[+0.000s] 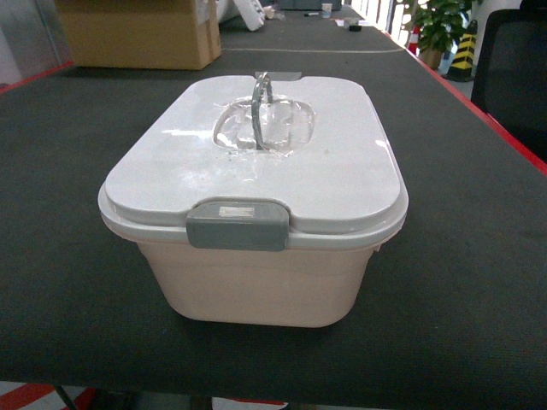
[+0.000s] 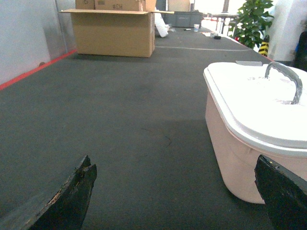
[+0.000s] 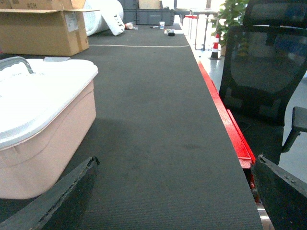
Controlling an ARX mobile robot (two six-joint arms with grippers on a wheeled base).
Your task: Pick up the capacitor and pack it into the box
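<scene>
The box (image 1: 256, 282) sits lid-closed on my dark worktop (image 1: 461, 282); my left hand (image 2: 177, 201) and right hand (image 3: 172, 201) flank it, both spread wide, holding nothing.

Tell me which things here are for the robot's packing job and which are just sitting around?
For the job:
- box, lid shut
- capacitor: not visible in any view

Just around:
- cardboard carton
- potted plant
- black chair
- striped cone
</scene>
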